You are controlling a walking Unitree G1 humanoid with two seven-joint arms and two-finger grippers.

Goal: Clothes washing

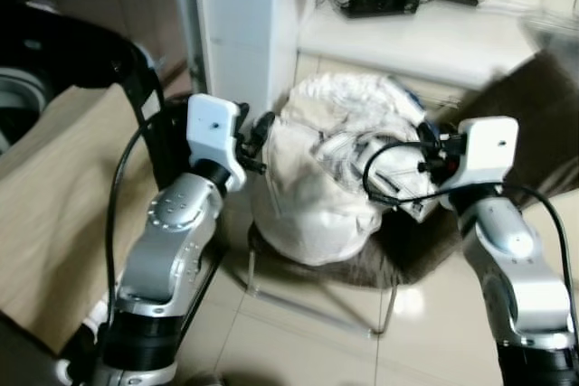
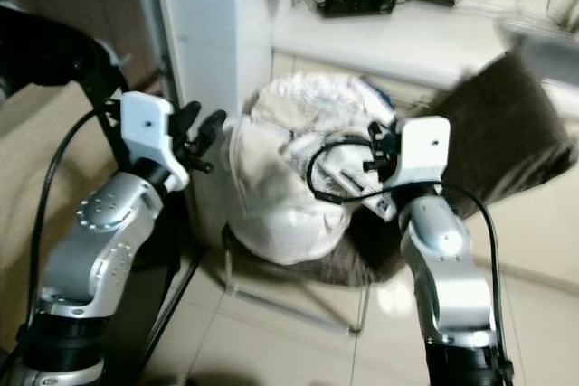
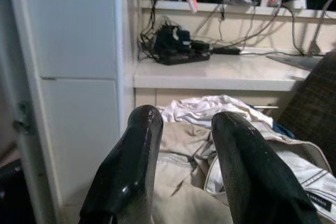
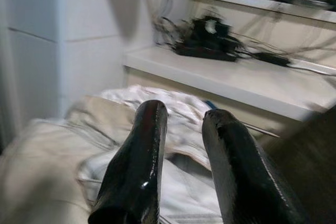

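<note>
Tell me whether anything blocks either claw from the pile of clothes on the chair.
Nothing visible does. The left claw and right claw flank the pile of clothes on the chair, fingers open, with only open air between. The white cabinet stands behind, not between.

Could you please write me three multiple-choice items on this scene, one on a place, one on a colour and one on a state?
1. Where does the clothes pile lie?
A. on the brown chair
B. on the white ledge
C. on the floor tiles

2. What colour is most of the pile?
A. dark blue
B. cream and white
C. red

3. How do the two hands stand?
A. both shut on cloth
B. left shut, right open
C. both open, holding nothing

Answers:
1. A, as the pile rests on the brown seat cushion.
2. B, as the garments are pale beige and white.
3. C, as the left hand and the right hand each show a gap between their fingers, above the pile.
</note>
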